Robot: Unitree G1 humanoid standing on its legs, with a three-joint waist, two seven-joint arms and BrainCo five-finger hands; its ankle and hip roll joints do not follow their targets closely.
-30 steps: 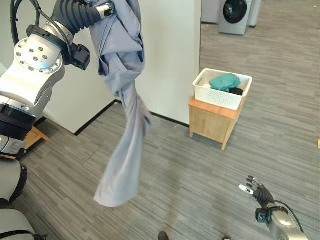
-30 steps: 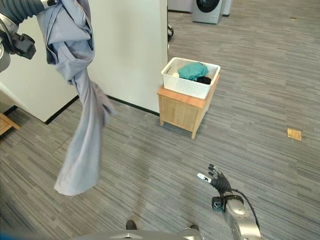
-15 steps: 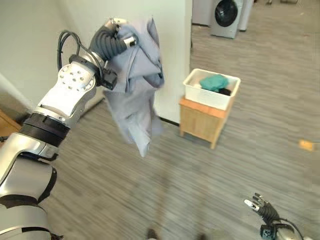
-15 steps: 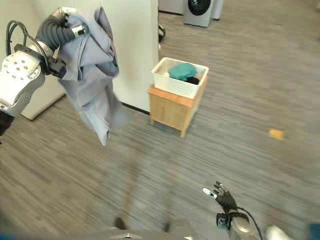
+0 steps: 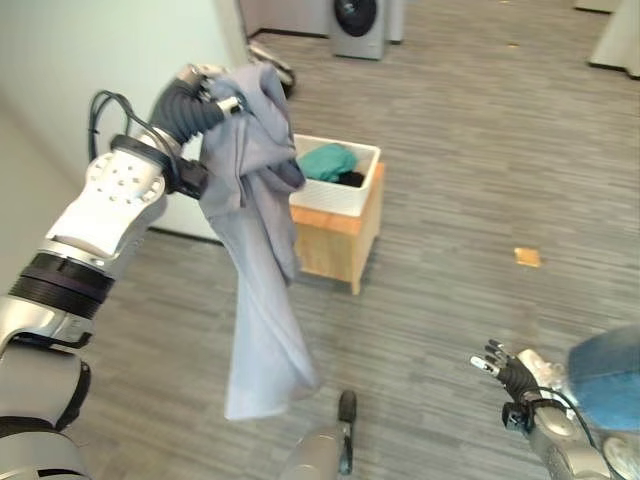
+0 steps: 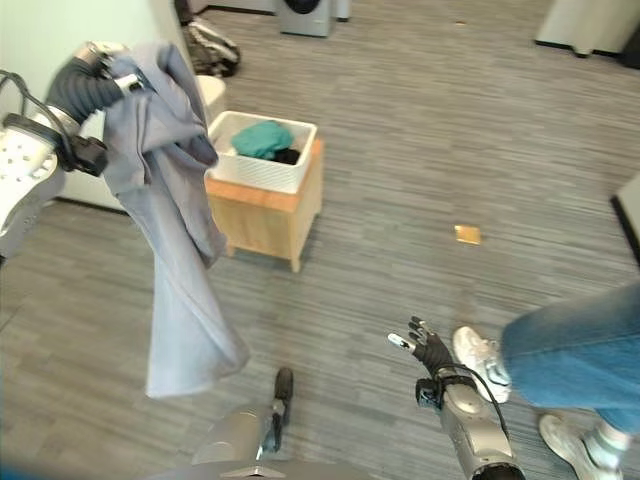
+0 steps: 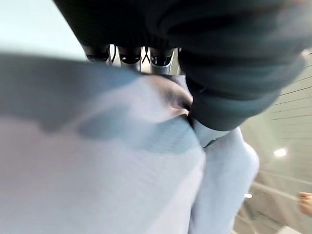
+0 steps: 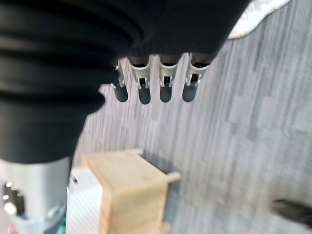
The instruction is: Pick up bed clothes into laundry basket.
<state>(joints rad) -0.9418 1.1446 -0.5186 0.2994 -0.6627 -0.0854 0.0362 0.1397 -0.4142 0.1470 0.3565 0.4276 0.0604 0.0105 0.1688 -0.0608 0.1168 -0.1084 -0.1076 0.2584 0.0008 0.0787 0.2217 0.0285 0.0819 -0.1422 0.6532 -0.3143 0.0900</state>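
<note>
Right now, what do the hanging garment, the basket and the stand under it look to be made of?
Garment: thin woven cloth, grey-blue and matte; it drapes in soft folds from the left hand.
Basket: probably white plastic, with perforated walls.
Stand: light wood, or a wood-look board, judging by its tan colour and square legs.

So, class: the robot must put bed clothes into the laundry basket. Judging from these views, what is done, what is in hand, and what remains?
Done: the white laundry basket on its wooden stand already holds a teal garment and something dark. In hand: the left hand holds the grey bed cloth raised, hanging clear of the floor beside the basket. The right hand is open and idle, low. Left: carry the cloth over the basket and release it.
</note>
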